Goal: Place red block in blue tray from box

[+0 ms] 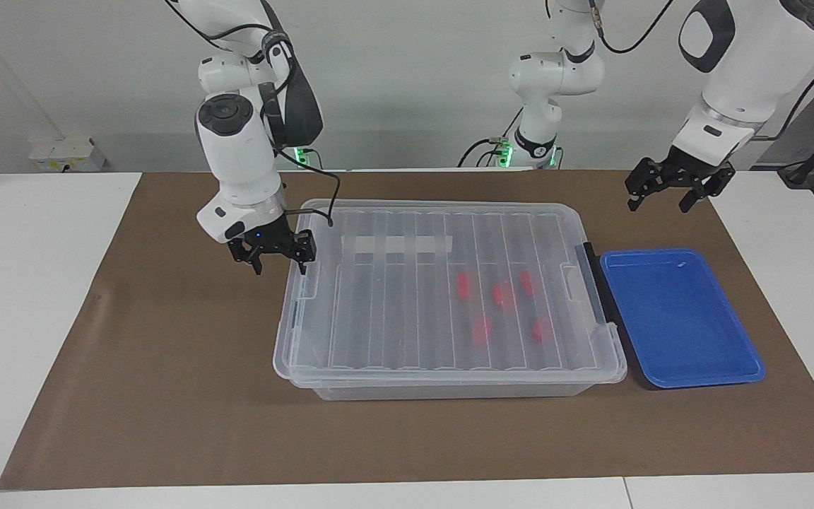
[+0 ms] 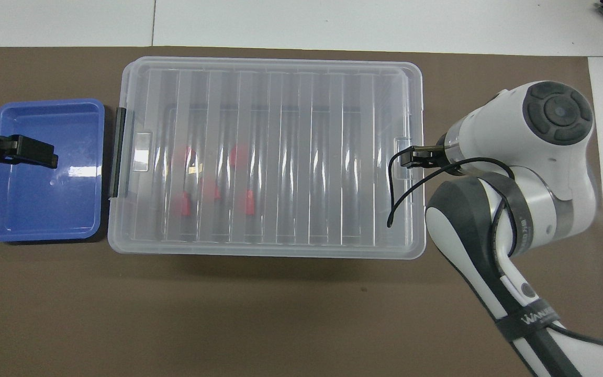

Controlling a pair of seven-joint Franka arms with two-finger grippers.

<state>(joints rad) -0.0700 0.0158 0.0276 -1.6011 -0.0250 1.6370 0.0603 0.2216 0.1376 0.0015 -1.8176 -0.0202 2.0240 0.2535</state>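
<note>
Box [image 1: 442, 353] clear ribbed glossy plastic; blue tray [image 1: 682, 375] glossy plastic; table cover [image 1: 167, 396] matt brown paper.
</note>
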